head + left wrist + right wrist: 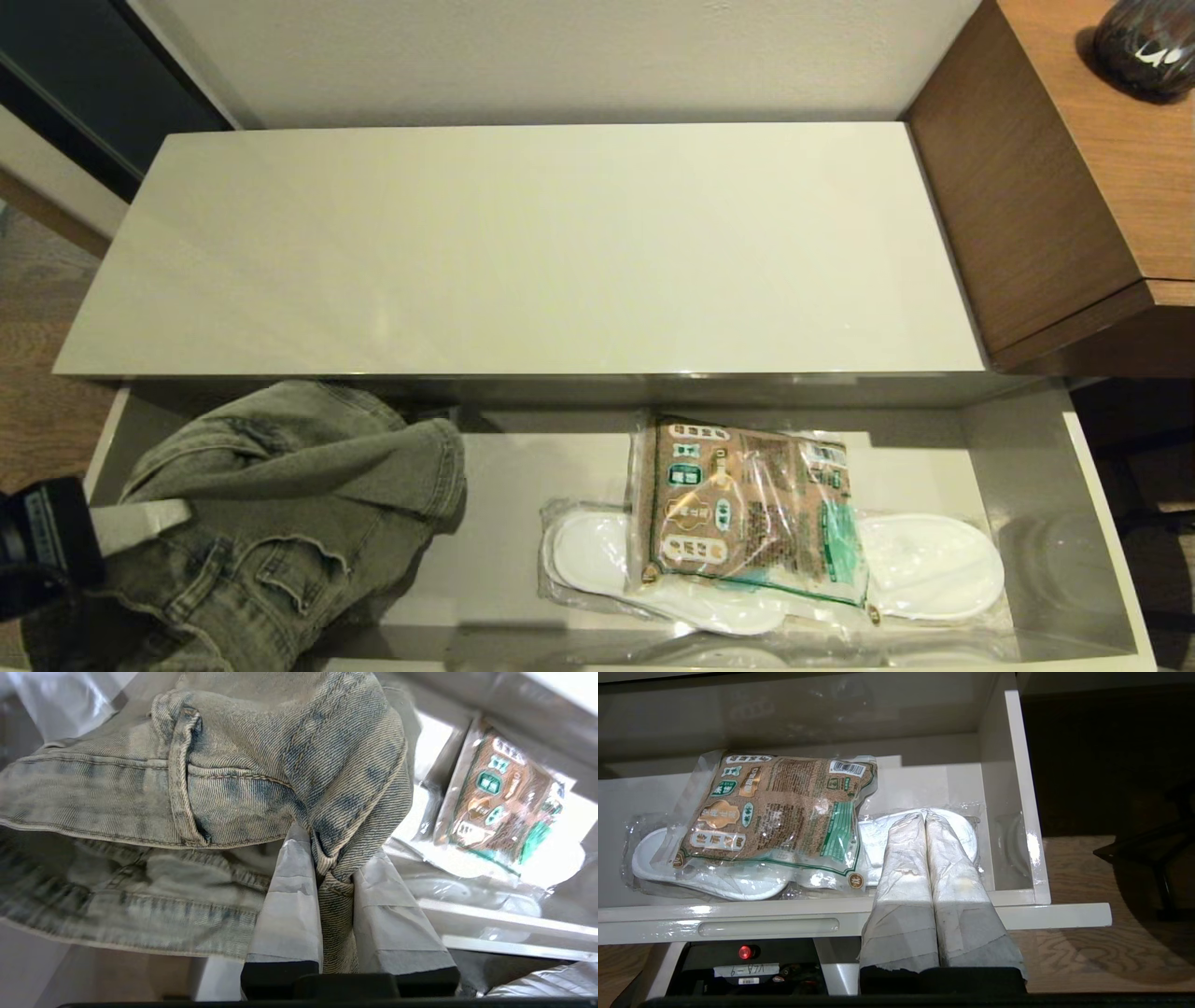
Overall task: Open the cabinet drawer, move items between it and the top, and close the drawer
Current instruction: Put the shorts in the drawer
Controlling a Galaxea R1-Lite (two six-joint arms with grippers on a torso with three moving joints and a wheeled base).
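One glossy cream top (523, 252) beneath a white wall (560, 56).

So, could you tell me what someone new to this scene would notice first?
Most striking is the faded denim garment bunched at the left end of the open cabinet drawer, a fold of it pinched in the left gripper. Further right in the drawer, a clear bag of brown granules lies on top of plastic-wrapped white slippers. Above them the glossy cream top is bare, and the right gripper hangs shut before the drawer's front.
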